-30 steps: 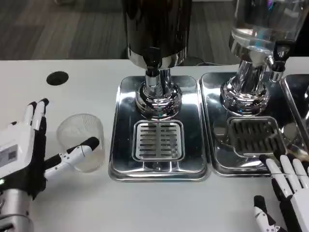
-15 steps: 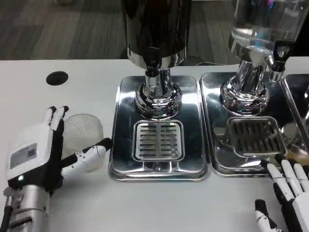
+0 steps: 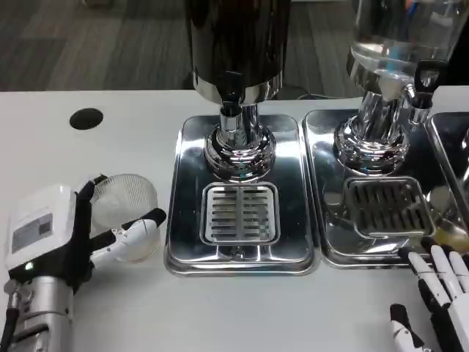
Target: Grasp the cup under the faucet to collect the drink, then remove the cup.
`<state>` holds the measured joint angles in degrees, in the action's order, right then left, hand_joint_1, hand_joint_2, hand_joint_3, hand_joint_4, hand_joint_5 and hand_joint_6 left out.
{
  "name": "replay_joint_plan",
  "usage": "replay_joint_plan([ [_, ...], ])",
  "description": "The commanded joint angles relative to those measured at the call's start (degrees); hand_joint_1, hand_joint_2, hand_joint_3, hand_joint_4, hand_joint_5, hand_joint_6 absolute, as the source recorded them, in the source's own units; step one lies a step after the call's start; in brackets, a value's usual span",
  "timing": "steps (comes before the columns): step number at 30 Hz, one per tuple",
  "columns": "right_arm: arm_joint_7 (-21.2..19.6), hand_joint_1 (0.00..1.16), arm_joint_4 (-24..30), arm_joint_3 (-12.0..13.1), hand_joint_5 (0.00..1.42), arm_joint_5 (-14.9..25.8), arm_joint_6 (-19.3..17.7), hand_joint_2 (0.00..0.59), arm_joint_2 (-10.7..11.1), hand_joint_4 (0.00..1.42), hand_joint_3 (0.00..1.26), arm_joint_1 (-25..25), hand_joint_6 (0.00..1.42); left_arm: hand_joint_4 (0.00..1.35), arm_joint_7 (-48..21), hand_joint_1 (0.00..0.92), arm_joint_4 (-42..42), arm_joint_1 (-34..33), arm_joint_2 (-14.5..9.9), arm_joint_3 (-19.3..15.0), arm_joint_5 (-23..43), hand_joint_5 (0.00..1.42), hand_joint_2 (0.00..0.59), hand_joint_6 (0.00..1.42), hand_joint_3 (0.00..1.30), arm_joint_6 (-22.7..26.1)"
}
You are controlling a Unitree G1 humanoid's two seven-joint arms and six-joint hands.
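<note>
L hand (image 3: 55, 238), white back w/ black-and-white fingers, has closed in on the clear ribbed plastic cup (image 3: 126, 213) over the last sec: a sec ago it stood open at the table's left edge w/ just the thumb out toward the cup; now the white back has rolled over toward the cup, fingers reach round its far side and the thumb lies across its near side. Looks like a wrap, but can't tell if contact is firm; cup hasn't lifted or shifted. It sits upright on the white table (image 3: 146, 308), near the front-left, just beside the left edge of the shiny steel drip tray (image 3: 187, 191) w/ slotted grate, not on it.

So cup isn't yet under the black tap (image 3: 231, 92) of the dark drink dispenser (image 3: 236, 44) at the back of that tray. Judgement: grasp step nearly done; next is carry the cup right onto the grate, below the tap.

Further right, a 2nd steel tray (image 3: 322, 183) carries a clear-tank dispenser (image 3: 399, 37); not needed.

R hand (image 3: 436, 301) at the front-right corner of the table, fingers spread, holding nothing; dropped a little lower in view since a sec ago. Prob. waiting to work the tap.
</note>
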<state>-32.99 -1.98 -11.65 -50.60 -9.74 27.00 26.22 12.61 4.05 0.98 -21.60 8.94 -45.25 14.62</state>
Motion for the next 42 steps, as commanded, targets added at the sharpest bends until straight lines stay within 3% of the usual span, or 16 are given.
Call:
replay_joint_plan([
  [1,-0.73,0.10,-0.19,1.12,0.00,1.51,-1.31,0.451,0.16,0.00,0.12,-0.41,0.00,0.52,-1.02,0.194,0.82,-0.97,-0.40,1.04,-0.85,0.87,0.076,1.19,0.56,1.29],
  [8,0.04,0.10,1.20,3.41,0.00,3.08,-2.36,0.451,0.58,0.00,0.12,-0.34,0.00,0.57,-0.36,0.244,1.00,-1.12,-0.24,1.32,-0.34,0.94,0.080,1.29,0.59,1.60],
  [19,0.45,0.10,0.04,2.28,0.00,2.61,-2.18,0.451,0.29,0.00,0.13,-0.60,0.00,0.69,4.92,0.453,1.31,0.01,1.28,0.53,0.98,0.98,0.024,1.36,0.71,-0.57],
  [26,0.28,0.10,-0.19,2.04,0.00,2.64,-2.14,0.451,0.07,0.00,0.13,-0.29,0.00,0.73,8.97,0.379,0.85,0.68,1.83,0.34,1.40,1.00,0.010,1.36,0.73,-3.87],
  [42,0.03,0.10,-1.10,2.15,0.00,3.27,-2.88,0.451,-0.04,0.00,0.13,-0.16,0.00,0.73,14.85,0.368,-0.15,1.65,2.76,1.50,0.05,0.99,0.020,1.34,0.74,-5.42],
])
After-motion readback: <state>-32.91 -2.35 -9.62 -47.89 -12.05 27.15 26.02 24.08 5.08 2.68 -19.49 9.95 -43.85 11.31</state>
